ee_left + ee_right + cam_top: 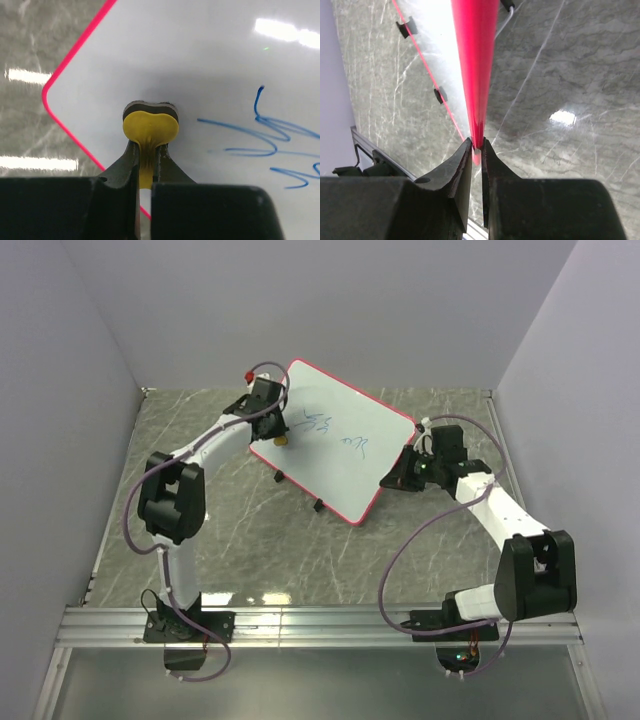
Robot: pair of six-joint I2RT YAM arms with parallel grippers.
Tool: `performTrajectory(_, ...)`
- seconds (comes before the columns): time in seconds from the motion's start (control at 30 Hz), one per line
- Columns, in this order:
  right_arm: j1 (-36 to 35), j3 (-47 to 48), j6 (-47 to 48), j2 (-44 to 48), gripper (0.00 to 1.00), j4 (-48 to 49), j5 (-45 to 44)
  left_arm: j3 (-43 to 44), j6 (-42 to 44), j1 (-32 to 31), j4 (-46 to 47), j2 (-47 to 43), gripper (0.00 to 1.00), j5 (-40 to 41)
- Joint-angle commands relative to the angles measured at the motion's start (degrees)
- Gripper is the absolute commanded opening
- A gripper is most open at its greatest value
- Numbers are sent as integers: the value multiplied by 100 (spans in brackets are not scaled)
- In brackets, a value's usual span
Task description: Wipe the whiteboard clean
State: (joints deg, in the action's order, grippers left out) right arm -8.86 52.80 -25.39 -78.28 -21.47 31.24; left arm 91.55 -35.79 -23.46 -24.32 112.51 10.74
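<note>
Desk is a grey marble-look slab, and the whiteboard sits over its far middle, turned like a diamond with one corner aimed at the back edge. It's tilted rather than flat: the right claw is pinched tight on the red-pink rim along the board's right-hand edge and holds that side up off the desk. From that wrist view you can see the little black feet on the underside hanging in the air.

Left arm reaches over to the board's left corner, and the left claw is clamped on a small yellow eraser. Its dark felt side is pressed against the white surface, just inside the rim. Blue scribbles run across the board's middle, close to the eraser's right but not touching it.
</note>
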Motion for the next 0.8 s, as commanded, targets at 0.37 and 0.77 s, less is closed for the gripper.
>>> performTrajectory(0.37,-107,371,324,-617,0,-41,-136,997,494,-228,515,668,0,-1523)
performTrajectory(0.77,-124,820,376,-996,0,-331,-119,-269,135,-854,920,34,0,-1382)
